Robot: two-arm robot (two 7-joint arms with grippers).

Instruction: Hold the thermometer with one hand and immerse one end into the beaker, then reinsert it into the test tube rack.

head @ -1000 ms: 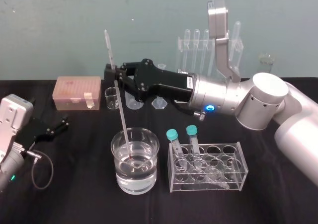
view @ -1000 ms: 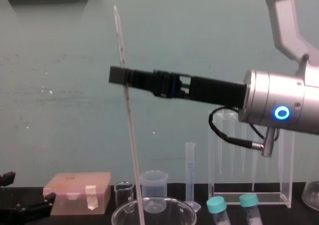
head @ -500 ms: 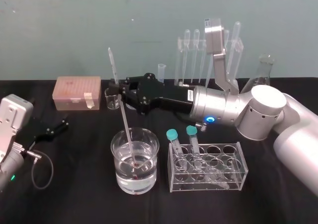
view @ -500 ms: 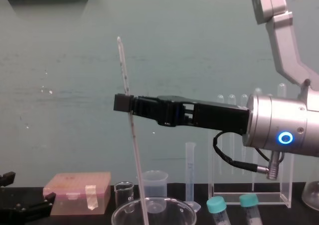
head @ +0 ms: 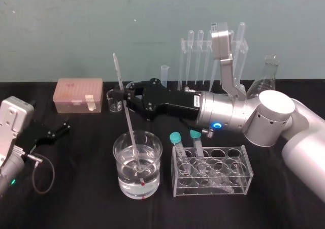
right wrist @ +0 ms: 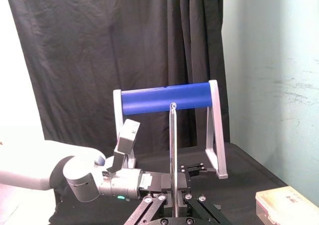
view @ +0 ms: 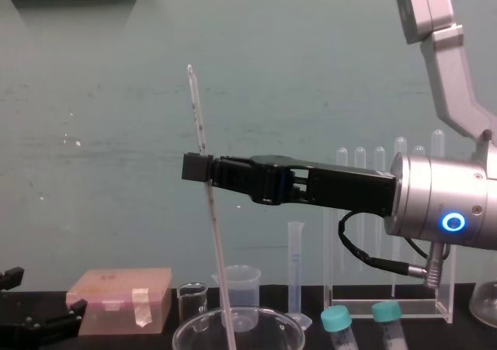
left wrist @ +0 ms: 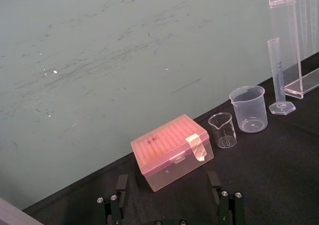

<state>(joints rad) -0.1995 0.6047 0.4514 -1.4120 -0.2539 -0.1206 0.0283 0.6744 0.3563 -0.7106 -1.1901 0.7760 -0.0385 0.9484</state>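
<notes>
The right gripper (head: 123, 93) is clamping the thermometer (head: 128, 115) on its upper part. It is holding the rod tilted, top leaning left, with the red-tipped lower end sitting in the water of the wide glass beaker (head: 122, 173).

Just right of the beaker, under the wrist, one low clear tube rack (head: 238, 175) is carrying two teal-capped tubes (head: 176, 140). Behind the arm, the tall acrylic test tube rack (view: 423, 310) is standing by the wall. It is holding at least five pipettes (head: 200, 51), and the arm's silver link is crossing in front of it.

Along the back of the black table (head: 76, 188) are standing:
- one graduated cylinder (view: 295, 268)
- one plastic spouted beaker (view: 237, 284)
- one small glass beaker (head: 114, 101)
- one pink tip box (head: 78, 94)
- one conical flask (head: 269, 71)

The left gripper (head: 60, 128) is resting at the table's left, fingers apart.
</notes>
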